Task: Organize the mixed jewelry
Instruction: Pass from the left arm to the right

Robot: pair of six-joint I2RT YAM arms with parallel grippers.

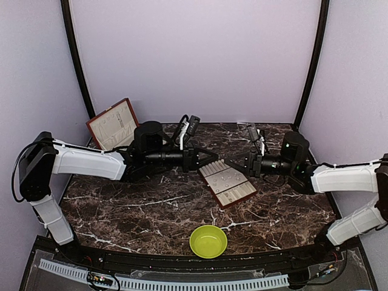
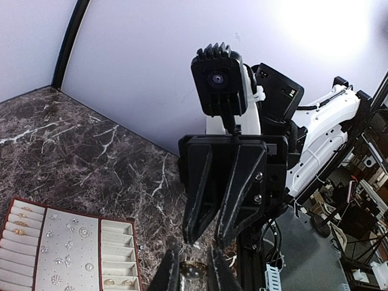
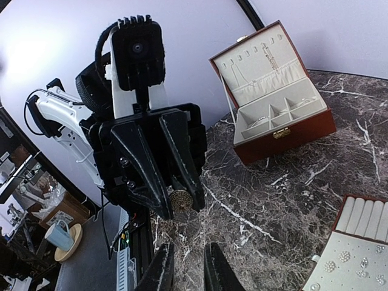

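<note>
Small round piece [image 3: 180,199] is pinched in left pincer [image 3: 180,207]; right pincer [image 2: 211,235] is seen narrowly parted, empty, faced tip to tip with it, near tray [image 1: 239,193]

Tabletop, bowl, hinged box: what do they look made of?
Tabletop: dark brown stone or a marble-look laminate, with white veining and a slight sheen; cannot tell which.
Bowl: probably plastic; uniform lime green, smooth, soft gloss.
Hinged box: glossy red-brown shell, lacquered wood or leatherette, with a small gold-coloured clasp; the lining looks like matte cream fabric.
</note>
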